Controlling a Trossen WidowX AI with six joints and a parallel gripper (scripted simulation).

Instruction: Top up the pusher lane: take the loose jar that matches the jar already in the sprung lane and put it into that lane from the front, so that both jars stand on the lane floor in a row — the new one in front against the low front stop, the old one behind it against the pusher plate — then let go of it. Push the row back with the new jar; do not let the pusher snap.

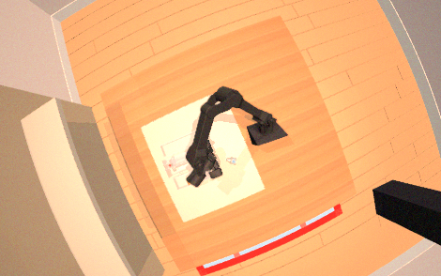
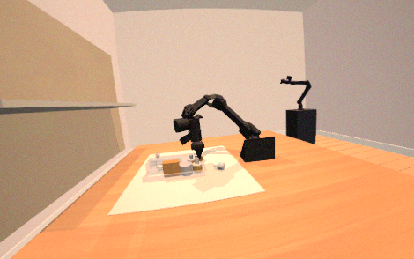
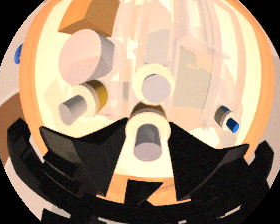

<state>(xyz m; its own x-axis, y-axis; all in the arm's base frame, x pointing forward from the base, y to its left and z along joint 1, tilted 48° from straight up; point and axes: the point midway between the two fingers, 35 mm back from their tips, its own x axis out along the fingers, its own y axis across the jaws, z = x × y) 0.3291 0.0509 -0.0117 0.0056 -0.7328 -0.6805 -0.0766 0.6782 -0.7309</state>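
My gripper (image 3: 148, 123) (image 2: 200, 159) is shut on a jar (image 3: 148, 145) with a cream shoulder, grey cap and brown side, at the front of the tray. The lane jar (image 3: 155, 88), with a similar cream shoulder and pale grey cap, stands directly behind it in the clear sprung lane. The two look very close; the wrist view does not show whether they touch. The held jar's base and the low front stop are hidden, so I cannot tell whether it stands on the lane floor. The pusher plate is not clearly visible. In the top view the arm covers the fingertips.
Left in the wrist view are a gold-banded jar (image 3: 98, 94) (image 2: 197, 167), a wide pale cylinder (image 3: 81, 56) (image 2: 186, 168) and an orange-brown block (image 3: 93, 17) (image 2: 171, 168). A blue-ended jar (image 3: 227, 119) is on the right. A small pale object (image 2: 220, 166) (image 1: 232, 161) lies before the tray.
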